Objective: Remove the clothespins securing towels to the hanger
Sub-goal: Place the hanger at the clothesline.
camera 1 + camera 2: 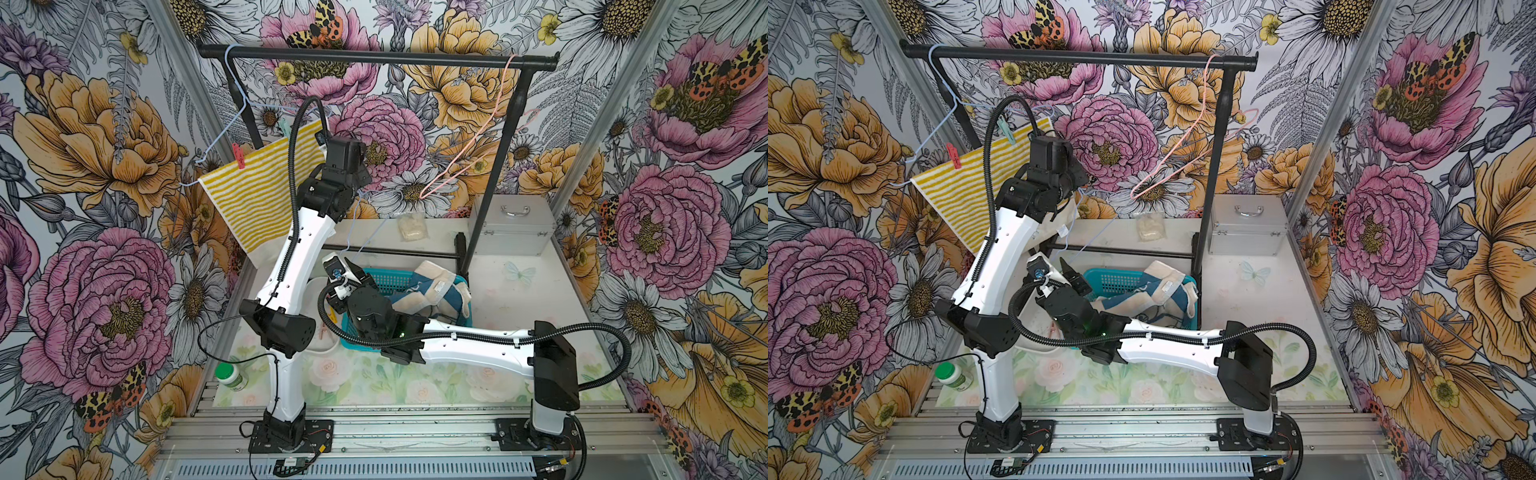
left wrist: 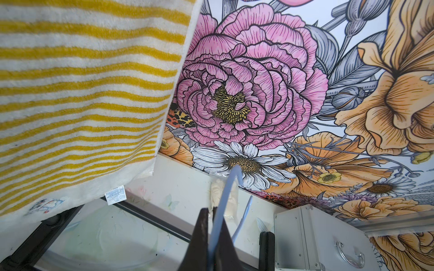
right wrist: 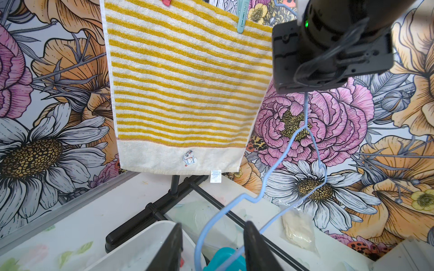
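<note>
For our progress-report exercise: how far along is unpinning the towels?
Done: cream-and-blue towel lies in the basket; pink hanger hangs bare. In hand: left tool grips a loose blue hanger, right tool open around it. Left: red clothespin and mint clothespin pin the striped towel.

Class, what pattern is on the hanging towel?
The towel has yellow-and-white stripes; clearest in the right wrist view.

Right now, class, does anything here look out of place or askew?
Yes. An empty blue hanger is off the rail, dangling from the shut left gripper; its lower wire hangs between the right gripper's open fingers.
</note>
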You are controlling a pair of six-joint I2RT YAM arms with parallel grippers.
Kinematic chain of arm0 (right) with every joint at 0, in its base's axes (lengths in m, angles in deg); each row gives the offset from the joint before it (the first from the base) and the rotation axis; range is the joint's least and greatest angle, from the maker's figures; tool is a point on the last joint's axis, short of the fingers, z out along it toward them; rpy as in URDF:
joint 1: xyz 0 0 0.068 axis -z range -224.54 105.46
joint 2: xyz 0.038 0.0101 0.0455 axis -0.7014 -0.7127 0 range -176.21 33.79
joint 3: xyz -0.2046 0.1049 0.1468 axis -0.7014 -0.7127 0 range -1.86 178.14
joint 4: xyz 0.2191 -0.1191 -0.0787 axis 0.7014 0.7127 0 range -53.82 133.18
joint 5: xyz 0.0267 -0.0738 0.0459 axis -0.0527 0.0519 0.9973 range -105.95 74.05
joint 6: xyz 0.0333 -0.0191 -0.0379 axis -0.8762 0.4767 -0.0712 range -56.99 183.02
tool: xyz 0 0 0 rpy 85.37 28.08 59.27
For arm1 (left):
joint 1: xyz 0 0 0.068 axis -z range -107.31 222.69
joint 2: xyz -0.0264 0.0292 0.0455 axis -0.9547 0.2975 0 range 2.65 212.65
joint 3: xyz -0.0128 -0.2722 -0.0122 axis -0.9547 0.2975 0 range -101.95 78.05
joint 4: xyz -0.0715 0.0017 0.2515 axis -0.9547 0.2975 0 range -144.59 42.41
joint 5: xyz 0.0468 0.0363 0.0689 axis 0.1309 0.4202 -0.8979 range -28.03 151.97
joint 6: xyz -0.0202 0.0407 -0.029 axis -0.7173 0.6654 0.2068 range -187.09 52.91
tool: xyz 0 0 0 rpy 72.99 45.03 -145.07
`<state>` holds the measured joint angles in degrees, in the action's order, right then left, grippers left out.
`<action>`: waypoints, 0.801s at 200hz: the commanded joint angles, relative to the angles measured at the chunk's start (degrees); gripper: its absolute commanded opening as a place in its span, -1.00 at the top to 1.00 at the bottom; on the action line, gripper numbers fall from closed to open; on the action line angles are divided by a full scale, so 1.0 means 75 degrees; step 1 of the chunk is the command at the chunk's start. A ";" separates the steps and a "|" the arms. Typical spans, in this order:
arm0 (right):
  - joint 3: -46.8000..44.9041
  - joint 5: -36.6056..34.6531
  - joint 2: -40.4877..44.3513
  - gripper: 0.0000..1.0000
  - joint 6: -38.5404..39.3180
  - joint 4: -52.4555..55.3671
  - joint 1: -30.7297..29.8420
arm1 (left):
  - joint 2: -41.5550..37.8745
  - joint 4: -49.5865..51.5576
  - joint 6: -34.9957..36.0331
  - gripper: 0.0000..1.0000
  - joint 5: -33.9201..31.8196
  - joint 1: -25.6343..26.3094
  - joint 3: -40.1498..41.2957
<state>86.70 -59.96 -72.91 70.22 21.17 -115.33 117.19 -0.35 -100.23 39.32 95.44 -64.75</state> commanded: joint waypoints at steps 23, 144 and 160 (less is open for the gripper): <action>0.0349 -0.0447 -0.0267 0.31 -0.0314 0.0021 0.0086 | -0.0331 0.0032 -0.0133 1.00 0.0068 -0.0067 0.0059; 0.0118 -0.1391 0.0079 1.00 -0.0349 -0.0371 0.0022 | -0.0252 -0.0023 -0.0280 0.80 0.0367 -0.0102 -0.0097; -0.0151 -0.1614 0.0366 1.00 -0.0320 -0.0542 0.0006 | -0.0198 -0.0023 -0.0319 0.47 0.0579 -0.0120 -0.0222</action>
<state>87.37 -68.85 -74.04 68.60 20.56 -115.24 117.15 -0.55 -101.79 39.84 94.43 -64.77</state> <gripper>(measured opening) 0.076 0.177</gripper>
